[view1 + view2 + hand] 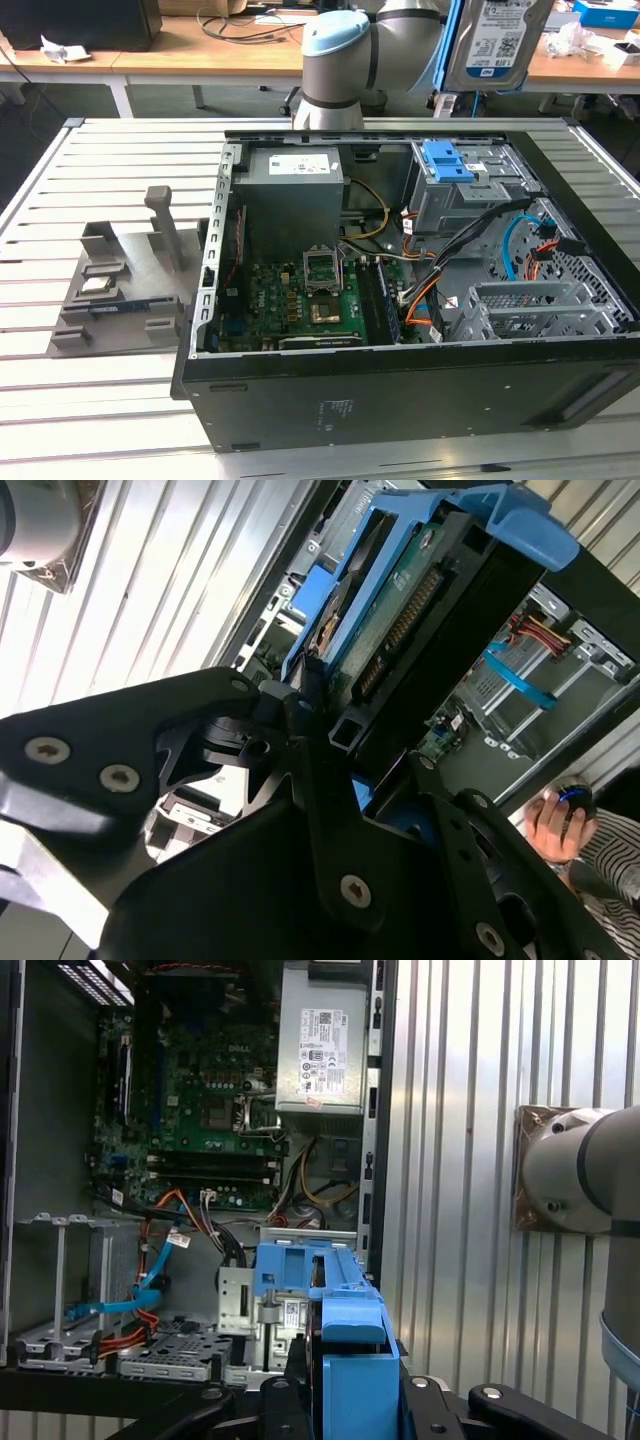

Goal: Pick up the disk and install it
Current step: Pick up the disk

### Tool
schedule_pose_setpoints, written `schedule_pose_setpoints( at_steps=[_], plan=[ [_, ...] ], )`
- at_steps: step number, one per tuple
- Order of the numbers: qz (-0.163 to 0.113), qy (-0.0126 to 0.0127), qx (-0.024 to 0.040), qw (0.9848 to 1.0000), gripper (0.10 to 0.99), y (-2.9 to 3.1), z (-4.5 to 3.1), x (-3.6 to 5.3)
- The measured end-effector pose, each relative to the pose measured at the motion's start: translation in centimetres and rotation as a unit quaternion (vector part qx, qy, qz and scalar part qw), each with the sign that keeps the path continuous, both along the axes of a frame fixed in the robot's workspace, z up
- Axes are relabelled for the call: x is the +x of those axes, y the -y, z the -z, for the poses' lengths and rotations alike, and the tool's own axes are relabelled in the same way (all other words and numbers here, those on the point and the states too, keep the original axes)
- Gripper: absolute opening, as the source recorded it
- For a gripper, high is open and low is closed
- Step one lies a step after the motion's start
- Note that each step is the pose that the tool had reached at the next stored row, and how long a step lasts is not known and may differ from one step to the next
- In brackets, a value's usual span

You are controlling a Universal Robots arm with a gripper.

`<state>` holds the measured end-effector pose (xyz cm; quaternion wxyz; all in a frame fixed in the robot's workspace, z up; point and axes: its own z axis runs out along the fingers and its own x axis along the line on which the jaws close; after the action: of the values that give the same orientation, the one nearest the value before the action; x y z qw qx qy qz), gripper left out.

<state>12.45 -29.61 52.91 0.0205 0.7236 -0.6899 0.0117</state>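
Carry step, I'd say: gripper (318, 712) clamped on disk (497, 40), up above case's (400, 365) far-right corner, exterior view. Not installed yet; prob. needs squaring w/ drive bay (455, 205).

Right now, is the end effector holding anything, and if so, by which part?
Yes, the end effector holds the disk, clamped at one end between its fingers.

The exterior view stands raised off the near side of the desk (60, 400). It looks down across the open computer case (400, 400) to the arm (340, 60) at the far side. The first wrist view looks from high above, past the end effector (352, 1375), down into the case. The second wrist view sits close behind the end effector, facing the held disk (400, 610). All three views share the case's interior.
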Motion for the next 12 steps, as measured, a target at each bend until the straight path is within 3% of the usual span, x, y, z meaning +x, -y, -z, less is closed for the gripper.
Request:
schedule_pose_setpoints(
  at_steps=[6,12],
  plan=[
    [0.000,0.0000,0.0000,1.0000,0.365,0.95,0.00,0.00],
    [0.000,0.0000,0.0000,1.0000,0.365,1.50,0.01,0.00]
  ],
)
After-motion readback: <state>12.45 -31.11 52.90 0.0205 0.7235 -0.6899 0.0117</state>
